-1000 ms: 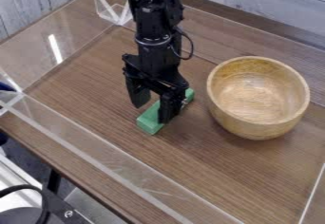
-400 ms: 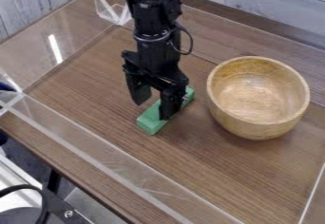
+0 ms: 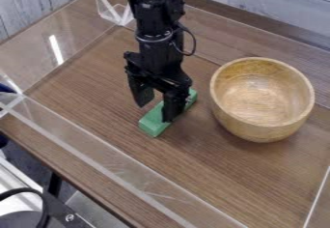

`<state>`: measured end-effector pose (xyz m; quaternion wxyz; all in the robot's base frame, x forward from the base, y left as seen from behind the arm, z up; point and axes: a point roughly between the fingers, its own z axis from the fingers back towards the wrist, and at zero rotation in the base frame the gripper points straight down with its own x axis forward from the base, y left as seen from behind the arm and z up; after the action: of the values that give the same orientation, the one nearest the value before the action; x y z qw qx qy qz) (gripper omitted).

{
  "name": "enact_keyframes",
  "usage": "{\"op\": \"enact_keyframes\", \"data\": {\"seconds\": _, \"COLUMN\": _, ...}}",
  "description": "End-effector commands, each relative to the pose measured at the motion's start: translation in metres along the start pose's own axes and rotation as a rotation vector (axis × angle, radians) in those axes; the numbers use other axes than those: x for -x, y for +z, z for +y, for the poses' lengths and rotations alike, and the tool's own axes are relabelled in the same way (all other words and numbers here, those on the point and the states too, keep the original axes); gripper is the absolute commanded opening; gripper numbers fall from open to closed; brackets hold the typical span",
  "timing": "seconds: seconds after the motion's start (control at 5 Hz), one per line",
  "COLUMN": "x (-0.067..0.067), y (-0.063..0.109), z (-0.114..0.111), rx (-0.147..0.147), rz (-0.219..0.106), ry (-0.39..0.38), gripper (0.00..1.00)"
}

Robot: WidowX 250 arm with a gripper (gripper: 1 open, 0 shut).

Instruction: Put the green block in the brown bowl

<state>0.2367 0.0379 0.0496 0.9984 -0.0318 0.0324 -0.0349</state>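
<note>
Tool: I am holding my tool [image 3: 156, 99] low over the green block [image 3: 169, 114], its fingers standing wide apart, one on each side of the block's middle. I am not clamping it; whether a fingertip is touching its side, I cannot tell.
Green block: it is lying between my fingers on the wooden desk [image 3: 123, 140], both its ends showing past them, one toward the camera and one toward the bowl side.
Brown bowl: it is sitting upright on the desk, just beside my tool, to its right in the view; the bowl [image 3: 261, 99] is facing open side up, with nothing showing inside it.
Black coil: a dark coiled thing [image 3: 23, 211] is lying well apart from my tool, at the near left corner of the view.
Change: compared with a second ago, my tool is standing slightly differently over the block, more of the green is showing, and the bowl is keeping its place.
</note>
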Motion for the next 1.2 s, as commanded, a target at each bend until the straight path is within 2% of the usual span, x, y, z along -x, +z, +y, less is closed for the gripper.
{"op": "enact_keyframes", "data": {"seconds": 0.0, "x": -0.006, "y": 0.0145, "z": 0.0019, "rx": -0.012, "rz": -0.067, "ry": -0.006, "gripper": 1.0}}
{"op": "enact_keyframes", "data": {"seconds": 0.4, "x": -0.0048, "y": 0.0147, "z": 0.0015, "rx": -0.007, "rz": -0.07, "ry": -0.009, "gripper": 1.0}}
{"op": "enact_keyframes", "data": {"seconds": 0.6, "x": -0.006, "y": 0.0091, "z": 0.0022, "rx": -0.007, "rz": -0.062, "ry": -0.004, "gripper": 0.0}}
{"op": "enact_keyframes", "data": {"seconds": 0.8, "x": -0.0061, "y": 0.0096, "z": 0.0017, "rx": -0.005, "rz": -0.06, "ry": 0.001, "gripper": 0.0}}
{"op": "enact_keyframes", "data": {"seconds": 1.0, "x": -0.0074, "y": 0.019, "z": 0.0004, "rx": 0.0, "rz": -0.068, "ry": 0.003, "gripper": 0.0}}
